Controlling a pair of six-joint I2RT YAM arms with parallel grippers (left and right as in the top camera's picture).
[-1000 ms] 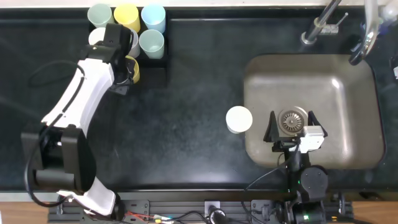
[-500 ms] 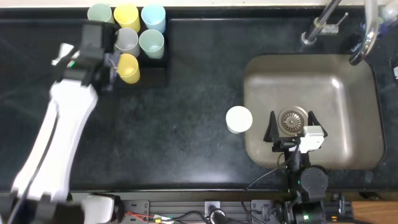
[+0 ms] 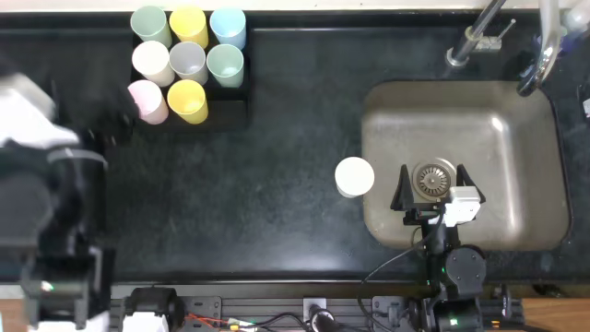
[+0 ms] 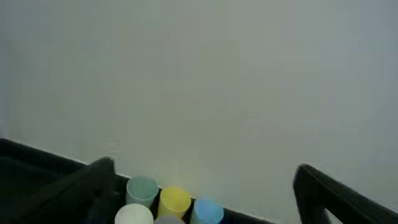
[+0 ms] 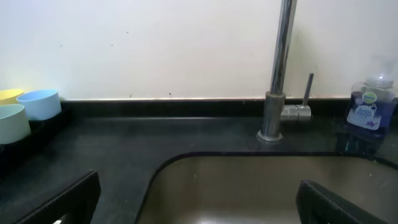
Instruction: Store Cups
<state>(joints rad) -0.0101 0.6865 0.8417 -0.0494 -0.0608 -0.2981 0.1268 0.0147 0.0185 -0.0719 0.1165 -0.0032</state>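
Black speckled worktop (image 3: 277, 184) lies nearest you. On it, just beside the rim of the steel sink (image 3: 369, 120), a round white plastic cup (image 3: 354, 176) stands alone, not yet stored. Your right gripper (image 3: 431, 183) hangs over the sink's drain with fingers spread and nothing between them, probably parked there because that cup is within easy reach. Your left gripper (image 4: 204, 177) is likewise wide apart and empty, well above the black cup rack (image 3: 232, 103) at the wall. The rack's cups stand mouth-up and packed close, which saves room. In the front row, a pink plastic cup (image 3: 146, 100) and a yellow plastic cup (image 3: 187, 100) leave one slot free, which looks meant for the white one.
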